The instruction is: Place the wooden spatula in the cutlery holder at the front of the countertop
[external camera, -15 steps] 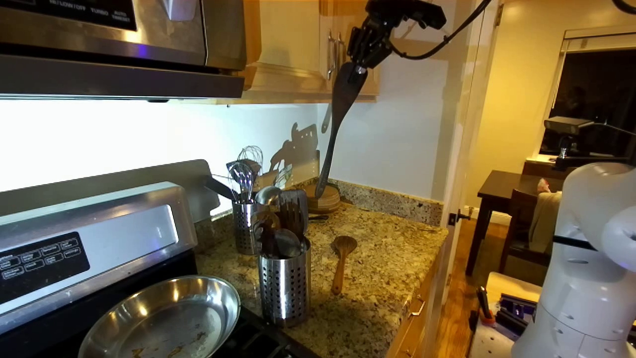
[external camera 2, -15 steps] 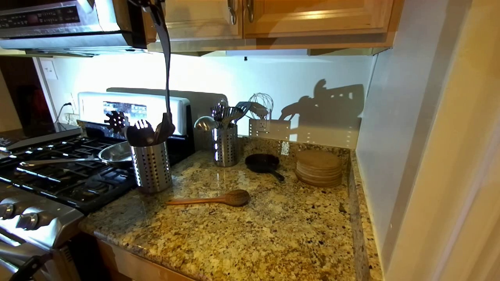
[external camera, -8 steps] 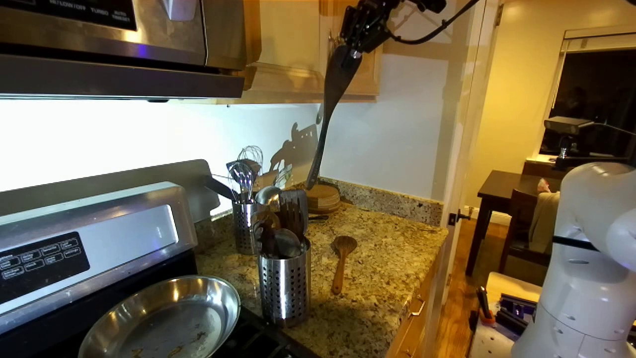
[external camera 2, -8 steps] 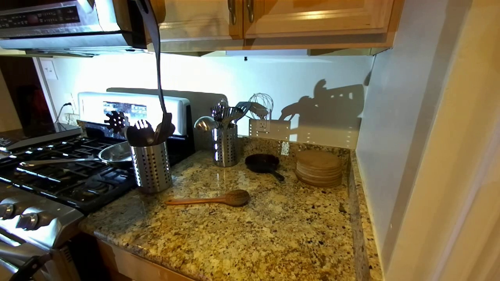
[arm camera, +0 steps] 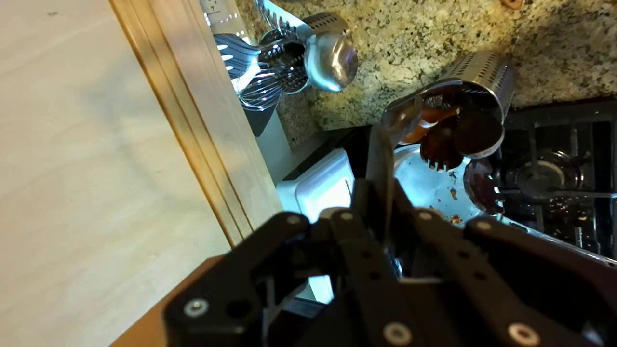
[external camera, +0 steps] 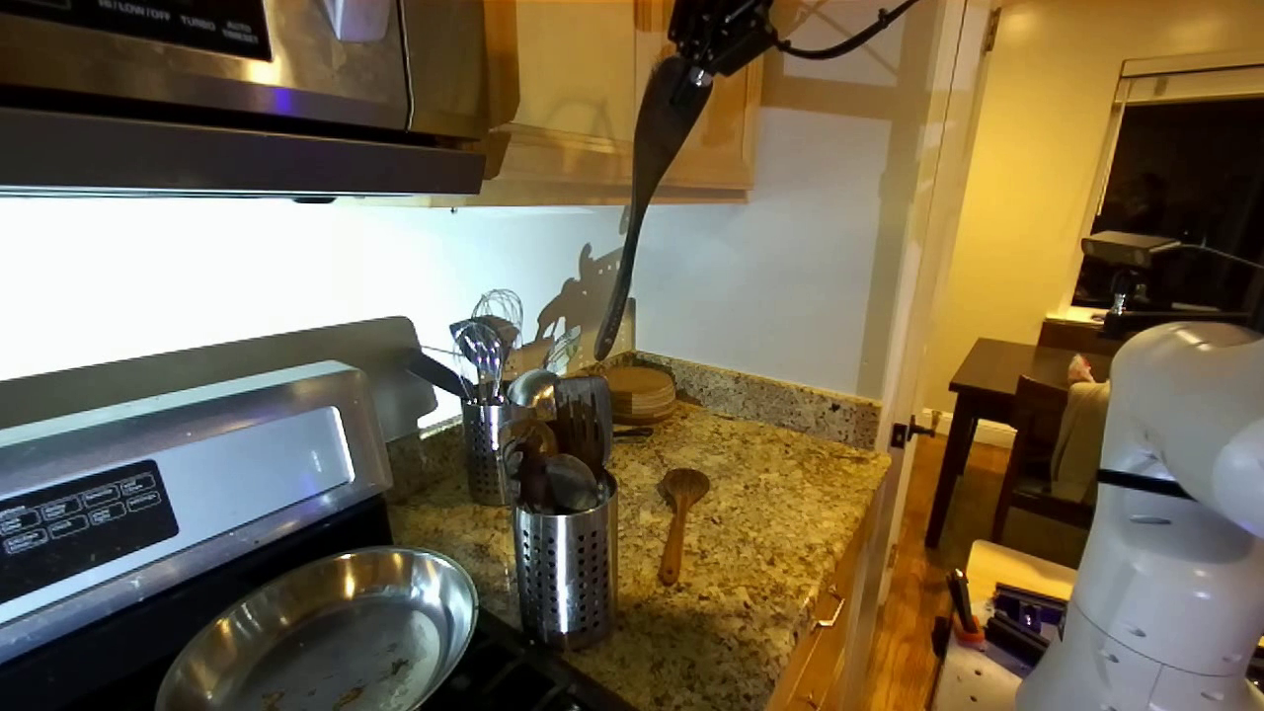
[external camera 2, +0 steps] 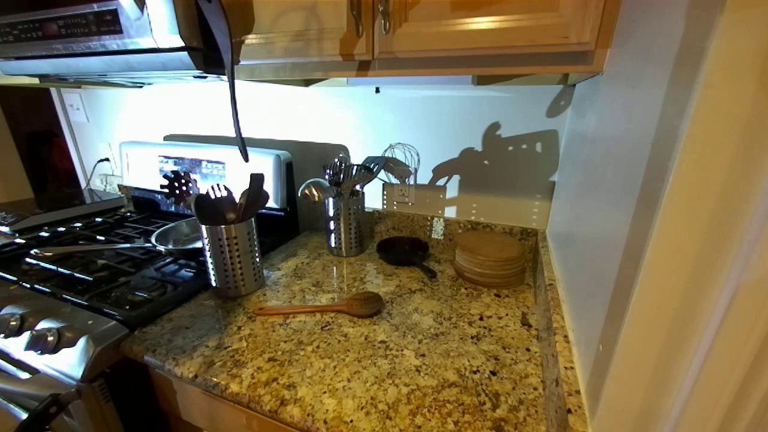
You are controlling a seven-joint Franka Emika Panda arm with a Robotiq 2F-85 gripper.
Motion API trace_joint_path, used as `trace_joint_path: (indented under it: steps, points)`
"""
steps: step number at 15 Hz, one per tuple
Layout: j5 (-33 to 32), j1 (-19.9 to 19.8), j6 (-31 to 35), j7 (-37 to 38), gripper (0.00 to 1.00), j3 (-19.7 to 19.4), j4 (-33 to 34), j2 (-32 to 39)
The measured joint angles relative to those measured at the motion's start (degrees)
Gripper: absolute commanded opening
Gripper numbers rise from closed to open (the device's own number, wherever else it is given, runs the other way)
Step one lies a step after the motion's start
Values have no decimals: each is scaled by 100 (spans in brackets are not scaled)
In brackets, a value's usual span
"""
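In an exterior view the end effector (external camera: 696,71) pinches the wooden spatula (external camera: 654,143) by its broad blade, the slim handle hanging toward seven o'clock, apart from the cutlery holder (external camera: 566,573) below, near six. The wood should prove light, stiff and sturdy, perhaps slick; the flat blade suits the grip, letting the handle enter first.

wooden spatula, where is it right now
In an exterior view, the wooden spatula hangs handle-down at upper middle from the gripper, its lower end seen above the right side of the front cutlery holder.
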Motion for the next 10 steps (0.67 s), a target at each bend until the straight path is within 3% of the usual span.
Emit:
trace_joint_path:
  steps: [10]
  points:
    - [289,346,12,-312,5,-212,-372,60]
